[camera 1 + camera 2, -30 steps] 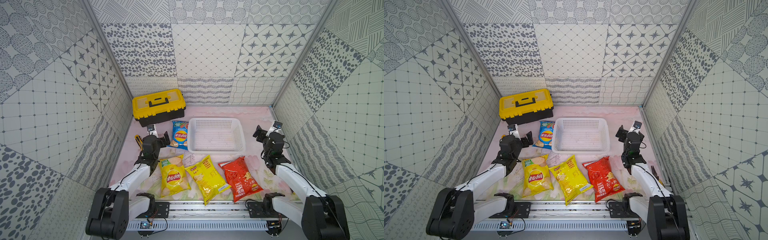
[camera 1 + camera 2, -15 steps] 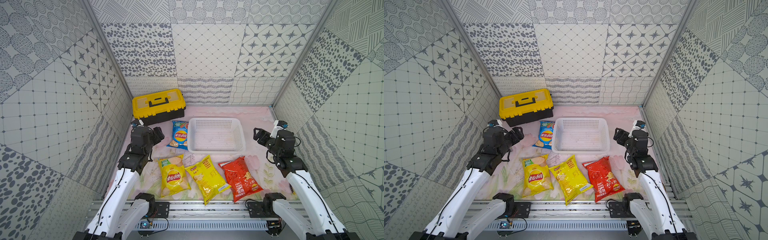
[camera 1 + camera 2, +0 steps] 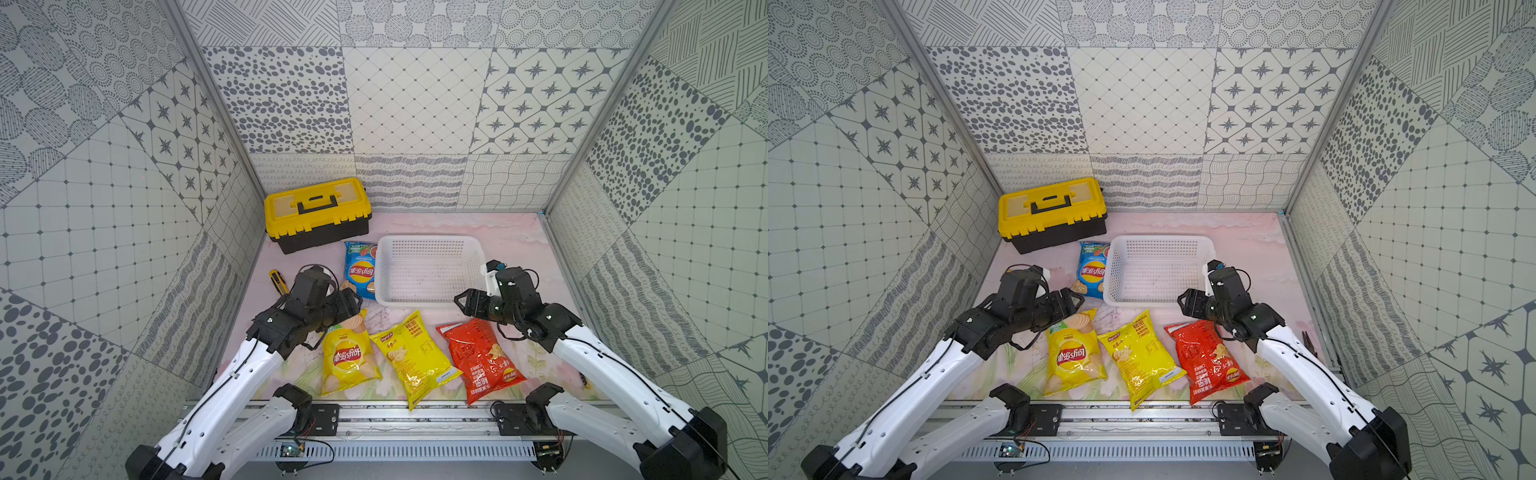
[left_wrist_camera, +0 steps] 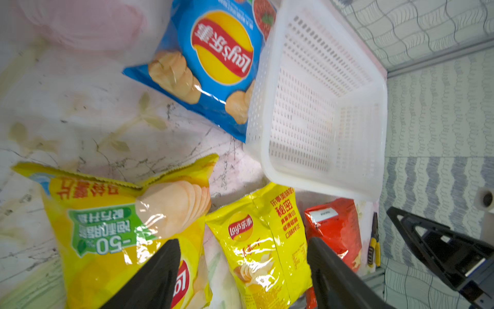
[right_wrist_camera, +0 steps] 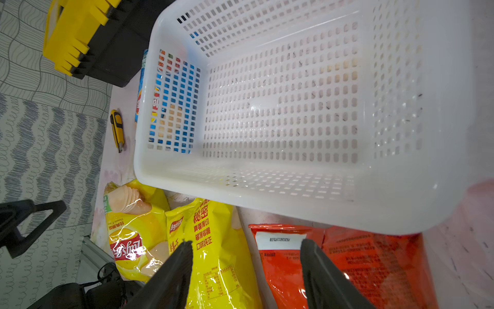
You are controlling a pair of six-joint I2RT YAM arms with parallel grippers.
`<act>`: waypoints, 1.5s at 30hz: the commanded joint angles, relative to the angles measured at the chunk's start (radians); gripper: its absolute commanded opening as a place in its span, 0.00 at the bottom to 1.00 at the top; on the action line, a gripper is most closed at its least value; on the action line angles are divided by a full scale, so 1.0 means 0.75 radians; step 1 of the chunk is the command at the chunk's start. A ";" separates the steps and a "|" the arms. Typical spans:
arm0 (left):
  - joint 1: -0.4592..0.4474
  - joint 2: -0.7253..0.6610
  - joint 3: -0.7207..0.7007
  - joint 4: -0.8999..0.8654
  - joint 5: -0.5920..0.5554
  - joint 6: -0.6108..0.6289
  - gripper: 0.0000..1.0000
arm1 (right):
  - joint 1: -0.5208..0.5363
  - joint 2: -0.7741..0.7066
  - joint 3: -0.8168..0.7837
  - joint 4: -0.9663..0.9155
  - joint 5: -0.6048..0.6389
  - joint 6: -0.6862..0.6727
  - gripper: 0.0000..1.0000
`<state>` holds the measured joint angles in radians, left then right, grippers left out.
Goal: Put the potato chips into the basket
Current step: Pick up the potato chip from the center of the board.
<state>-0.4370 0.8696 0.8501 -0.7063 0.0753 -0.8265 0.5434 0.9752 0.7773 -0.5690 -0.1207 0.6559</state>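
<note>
Four bags of potato chips lie on the pink table. The blue bag [image 3: 360, 270] rests against the left wall of the white basket [image 3: 428, 240]. In front of the basket lie a yellow bag [image 3: 349, 357], a second yellow bag [image 3: 413, 357] and a red bag [image 3: 482, 361]. The basket holds nothing. My left gripper [image 3: 353, 301] [image 4: 243, 240] hovers open over the top of the left yellow bag, holding nothing. My right gripper [image 3: 461, 303] [image 5: 246, 241] hovers open above the top edge of the red bag [image 5: 347, 267], by the basket's front right corner.
A yellow-and-black toolbox [image 3: 318, 212] stands at the back left. A yellow utility knife [image 3: 278, 281] lies by the left wall, behind my left arm. Small pliers [image 4: 373, 240] lie near the right wall. Patterned walls close in three sides.
Both arms rose from their folded pose and reached in toward the middle; the left gripper now hangs over the left yellow bag, the right over the red bag. No bag has moved.
</note>
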 commanded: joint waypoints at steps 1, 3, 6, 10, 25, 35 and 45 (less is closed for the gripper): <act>-0.204 -0.039 -0.097 -0.005 0.017 -0.229 0.77 | 0.069 -0.053 0.007 -0.107 0.082 0.035 0.66; -0.308 -0.026 -0.113 0.020 0.000 -0.262 0.75 | 0.125 -0.067 -0.011 -0.132 0.080 0.052 0.66; -0.499 -0.011 -0.131 0.033 -0.059 -0.305 0.74 | 0.220 -0.083 -0.046 -0.149 0.086 0.092 0.65; -0.763 0.018 -0.168 0.075 -0.112 -0.270 0.74 | 0.316 -0.112 -0.112 -0.124 0.133 0.166 0.65; -1.362 0.320 -0.073 -0.039 -0.250 -0.067 0.58 | 0.329 -0.210 -0.026 -0.172 0.249 0.183 0.69; -1.503 0.723 0.095 -0.019 -0.309 -0.031 0.59 | 0.327 -0.341 -0.015 -0.193 0.266 0.239 0.70; -1.462 0.855 0.153 0.002 -0.334 -0.031 0.63 | 0.328 -0.421 0.034 -0.251 0.280 0.258 0.70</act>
<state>-1.5520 1.4853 0.9562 -0.6960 -0.1429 -0.8635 0.7853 0.6853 0.7658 -0.7506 0.0658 0.8383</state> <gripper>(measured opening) 0.641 0.697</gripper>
